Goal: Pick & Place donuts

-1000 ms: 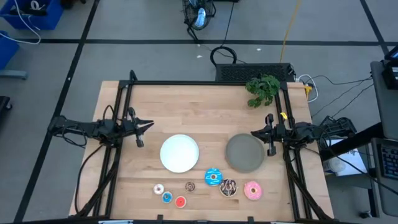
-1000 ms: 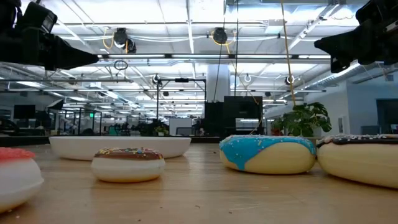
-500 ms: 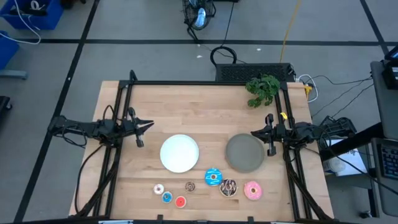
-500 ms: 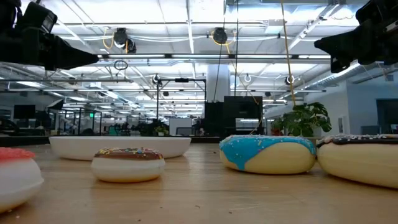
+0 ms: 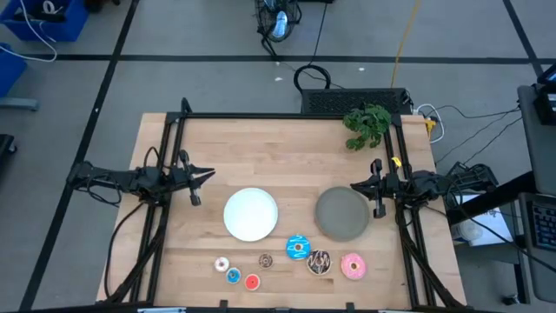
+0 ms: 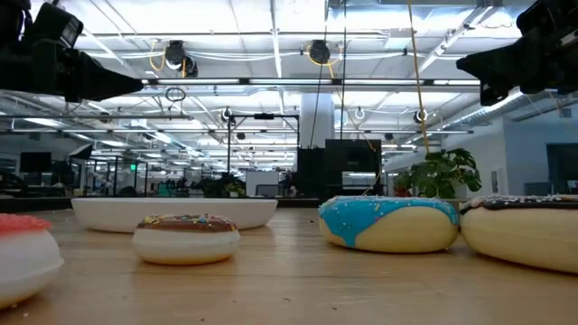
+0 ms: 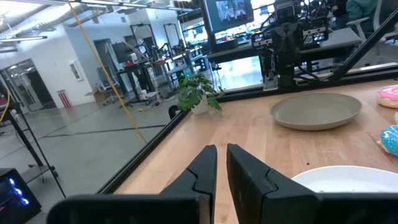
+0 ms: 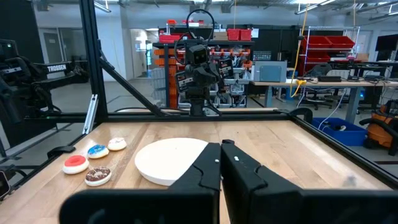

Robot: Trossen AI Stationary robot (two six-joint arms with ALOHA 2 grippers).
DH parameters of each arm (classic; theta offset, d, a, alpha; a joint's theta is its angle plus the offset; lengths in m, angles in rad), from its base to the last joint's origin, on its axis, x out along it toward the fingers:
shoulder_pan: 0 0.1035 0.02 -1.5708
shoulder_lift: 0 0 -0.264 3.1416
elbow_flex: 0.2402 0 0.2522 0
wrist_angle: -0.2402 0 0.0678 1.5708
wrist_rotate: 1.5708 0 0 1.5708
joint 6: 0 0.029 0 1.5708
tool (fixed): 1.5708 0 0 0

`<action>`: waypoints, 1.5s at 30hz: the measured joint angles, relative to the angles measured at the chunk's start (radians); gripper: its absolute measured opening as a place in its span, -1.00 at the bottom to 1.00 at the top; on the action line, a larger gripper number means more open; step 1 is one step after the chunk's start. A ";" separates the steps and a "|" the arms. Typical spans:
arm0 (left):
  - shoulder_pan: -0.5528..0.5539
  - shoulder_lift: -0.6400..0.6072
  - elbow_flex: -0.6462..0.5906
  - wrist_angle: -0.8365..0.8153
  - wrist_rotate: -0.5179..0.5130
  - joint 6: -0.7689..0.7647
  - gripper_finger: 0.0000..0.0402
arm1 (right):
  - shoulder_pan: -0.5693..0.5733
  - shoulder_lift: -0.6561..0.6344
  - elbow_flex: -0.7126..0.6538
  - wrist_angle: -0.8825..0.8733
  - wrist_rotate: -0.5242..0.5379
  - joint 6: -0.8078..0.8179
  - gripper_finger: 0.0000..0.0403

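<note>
Donuts on wood table front edge | left gripper slightly open, right closed, both empty | lab bkgd

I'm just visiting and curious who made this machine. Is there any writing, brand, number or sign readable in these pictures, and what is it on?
"TROSSEN": white letters on the dark left arm, seen in the right wrist view.
Monitor beyond the table in the left wrist view: shows a picture, any writing too small to read.
Red bins and shelves in the room: labels too blurred to read.
Donuts, plates: no writing.
</note>
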 joint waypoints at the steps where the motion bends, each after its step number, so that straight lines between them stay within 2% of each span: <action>1: 0.000 0.000 0.000 0.000 0.000 0.000 -0.78 | 0.000 0.000 0.000 0.000 0.000 0.000 -1.00; 37: 0.000 0.000 0.000 0.008 0.000 0.000 -0.78 | 0.000 0.000 0.000 0.000 0.000 0.012 -1.00; 40: 0.000 0.000 0.000 0.017 0.000 -0.076 -0.78 | 0.000 0.000 0.000 0.005 0.000 0.012 -1.00; 45: 0.000 0.000 0.000 0.075 0.010 -0.336 -0.78 | 0.001 0.000 0.000 0.005 -0.002 0.084 -1.00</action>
